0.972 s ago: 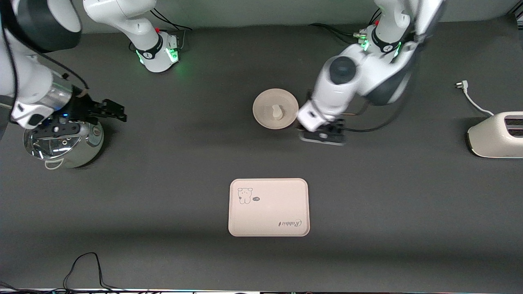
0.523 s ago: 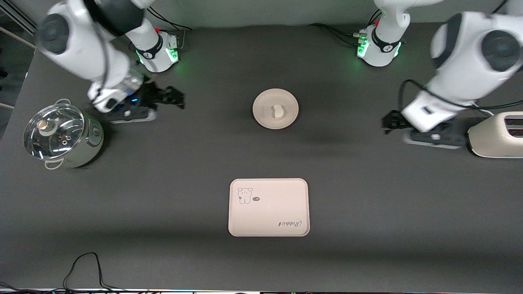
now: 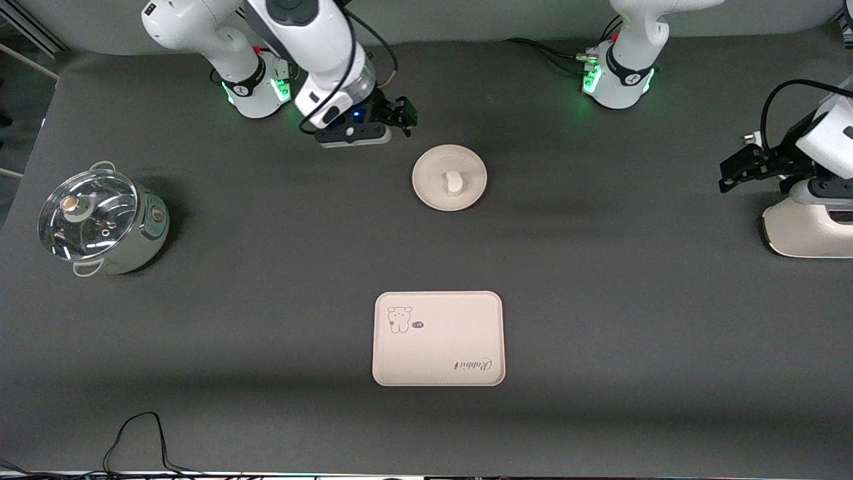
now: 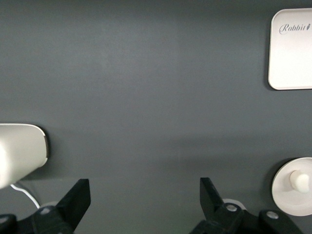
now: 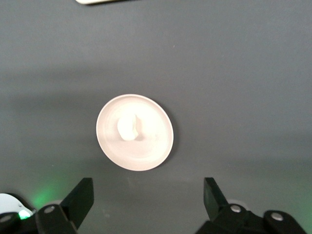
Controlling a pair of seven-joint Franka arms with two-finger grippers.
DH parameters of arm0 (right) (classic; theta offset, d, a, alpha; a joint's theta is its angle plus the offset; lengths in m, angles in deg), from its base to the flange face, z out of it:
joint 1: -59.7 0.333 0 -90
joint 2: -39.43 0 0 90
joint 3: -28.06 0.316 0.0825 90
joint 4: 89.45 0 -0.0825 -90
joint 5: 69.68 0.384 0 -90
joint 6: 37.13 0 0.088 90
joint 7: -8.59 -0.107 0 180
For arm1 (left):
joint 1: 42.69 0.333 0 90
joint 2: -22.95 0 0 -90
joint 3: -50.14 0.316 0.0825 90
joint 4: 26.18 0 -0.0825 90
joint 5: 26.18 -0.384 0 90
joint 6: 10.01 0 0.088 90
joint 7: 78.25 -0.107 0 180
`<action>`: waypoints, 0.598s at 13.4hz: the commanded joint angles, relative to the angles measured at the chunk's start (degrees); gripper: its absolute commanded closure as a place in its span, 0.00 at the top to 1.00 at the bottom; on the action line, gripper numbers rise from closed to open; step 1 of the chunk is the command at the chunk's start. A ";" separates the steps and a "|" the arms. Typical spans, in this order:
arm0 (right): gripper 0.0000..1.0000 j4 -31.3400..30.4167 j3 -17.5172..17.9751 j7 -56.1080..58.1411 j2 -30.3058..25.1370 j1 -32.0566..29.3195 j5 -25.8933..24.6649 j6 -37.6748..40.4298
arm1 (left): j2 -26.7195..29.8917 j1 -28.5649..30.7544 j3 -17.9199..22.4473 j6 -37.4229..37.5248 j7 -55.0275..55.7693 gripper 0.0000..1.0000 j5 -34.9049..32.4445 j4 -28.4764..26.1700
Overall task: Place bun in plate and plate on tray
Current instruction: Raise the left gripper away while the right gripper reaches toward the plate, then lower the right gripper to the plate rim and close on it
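Observation:
The small white bun lies in the round cream plate on the table between the two arm bases. Both show in the right wrist view, bun and plate. The rectangular Rabbit tray lies nearer the front camera than the plate, apart from it. My right gripper is open and empty, in the air beside the plate toward the right arm's base. My left gripper is open and empty by the toaster at the left arm's end. The left wrist view shows the plate, the bun and the tray.
A white toaster with a cord stands at the left arm's end of the table; it also shows in the left wrist view. A cream-white pot with a glass lid stands at the right arm's end.
The left gripper has drawn away from the plate to the toaster. The right gripper has swung from over the pot to beside the plate. Bun, plate and tray have not moved.

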 commanded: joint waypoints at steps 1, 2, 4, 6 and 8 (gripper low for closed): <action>1.00 -5.39 -0.04 0.18 0.25 -0.14 0.85 -6.02 | 0.87 -1.24 0.50 0.63 3.26 1.00 -0.27 -0.87; 1.00 -8.81 0.57 0.18 0.95 -0.14 0.85 -11.10 | 0.52 -1.24 0.50 0.28 3.35 1.00 -0.27 -0.44; 1.00 -12.44 2.33 0.09 5.07 -0.05 0.85 -18.94 | 0.78 -1.41 0.42 0.01 3.26 1.00 -0.36 -0.08; 1.00 -12.54 2.43 -0.78 10.86 3.19 0.94 -25.01 | 0.26 -1.07 0.59 -0.16 2.74 1.00 -0.10 1.32; 1.00 -13.50 2.51 -2.71 15.36 4.95 0.85 -31.25 | 0.34 -1.07 0.59 0.80 2.82 1.00 -0.01 1.33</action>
